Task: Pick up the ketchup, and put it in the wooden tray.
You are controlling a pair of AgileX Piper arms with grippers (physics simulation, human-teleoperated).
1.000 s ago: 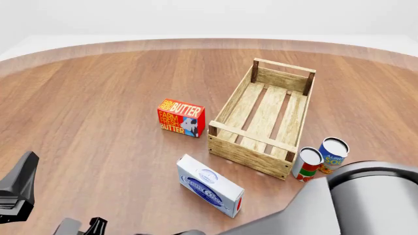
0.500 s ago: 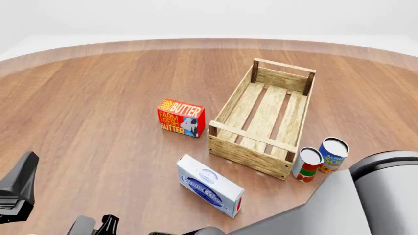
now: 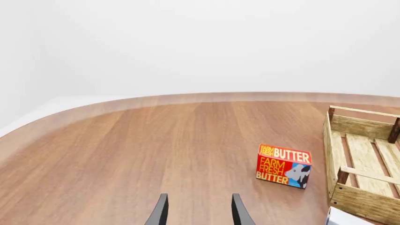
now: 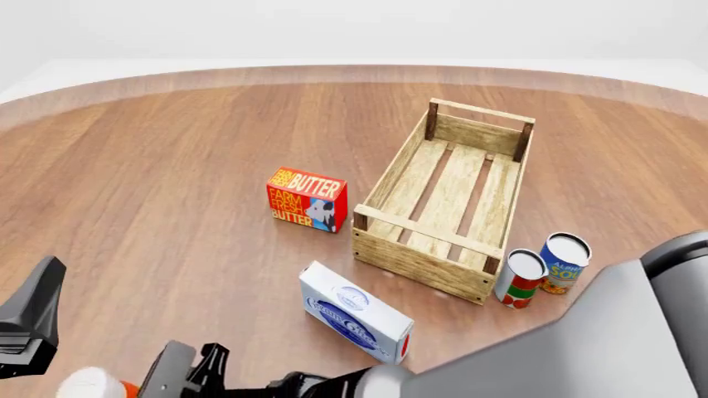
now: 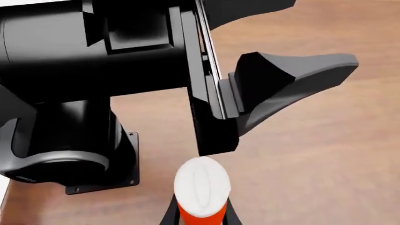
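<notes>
The ketchup (image 5: 201,186), an orange-red bottle with a white cap, sits between the fingers of my right gripper (image 5: 200,214), which is shut on it. In the front view its cap (image 4: 88,384) shows at the bottom left edge, just beyond the right gripper (image 4: 155,383); most of the bottle is cut off. The wooden tray (image 4: 390,247) stands empty at centre right, far from the bottle. My left gripper (image 3: 198,213) is open with nothing in it and faces the far table edge.
A red butter box (image 4: 307,199) stands left of the tray and a white-blue box (image 4: 356,313) lies in front of it. Two cans (image 4: 520,278) (image 4: 564,261) stand at the tray's near right corner. The left arm (image 4: 28,323) is close by the ketchup.
My right gripper has come up into the front view from the bottom edge, bringing the ketchup's cap into sight. The right arm's big link has slid to the right. The left arm is still.
</notes>
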